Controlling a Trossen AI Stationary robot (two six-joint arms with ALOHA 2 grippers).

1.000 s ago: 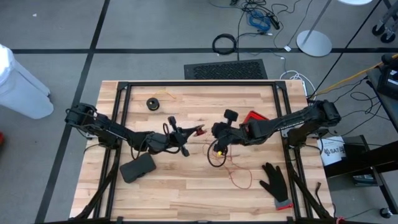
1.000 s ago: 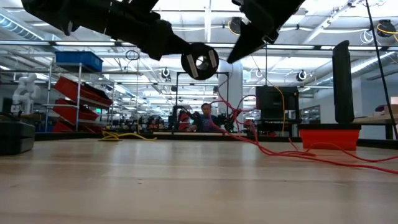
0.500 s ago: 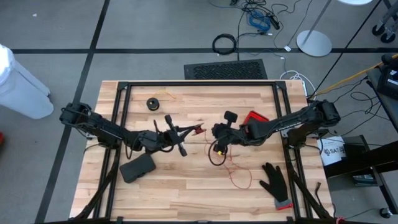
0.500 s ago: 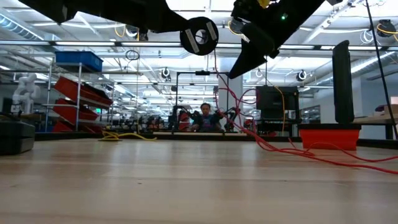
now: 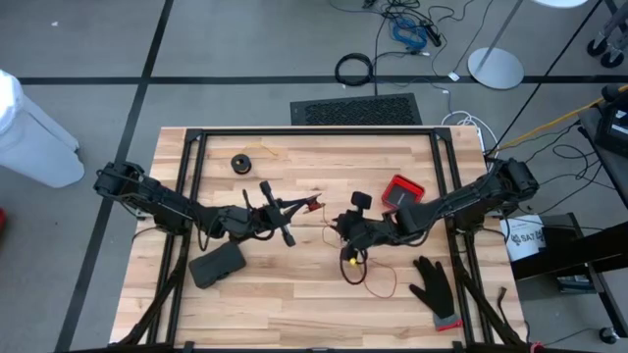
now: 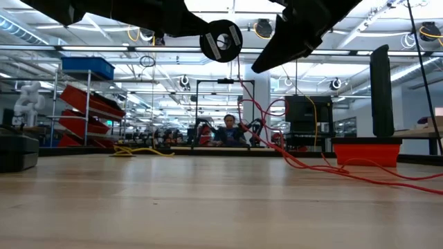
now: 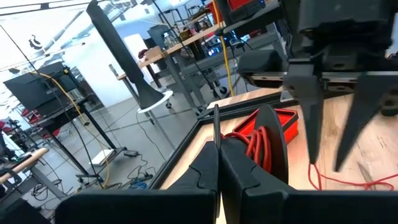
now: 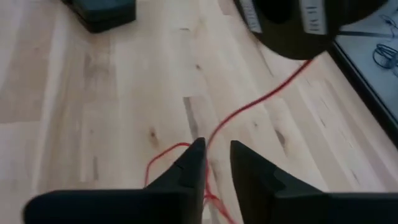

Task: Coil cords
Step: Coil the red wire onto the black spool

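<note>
A thin red cord (image 5: 365,276) trails in loose loops across the wooden table (image 5: 294,304), running up to a small black spool (image 6: 221,40) held above the boards near the table's middle. The left gripper (image 5: 294,207) has its fingers pressed tight on that spool, red windings showing between them in the left wrist view, and its arm reaches in high above the table from the left edge, elbow bent, wrist pointing toward the centre. Facing it, the right gripper (image 5: 349,227) hangs above the cord's slack with its two fingers (image 8: 188,167) slightly parted and the red strand passing just ahead of their tips; whether they touch it cannot be told. The right arm stretches in from the right edge, angled across toward the centre and the near edge. A second black spool (image 5: 241,163) sits alone near the far-left corner, well apart from both grippers. A red tray (image 5: 401,191) lies beside the right arm, a black glove (image 5: 433,285) rests near the front-right corner, and a flat black case (image 5: 216,265) lies below the left arm. Bare boards stretch along the near edge between case and glove, and along the far edge to the right of the lone spool; a black frame (image 5: 314,131) borders the table.
</note>
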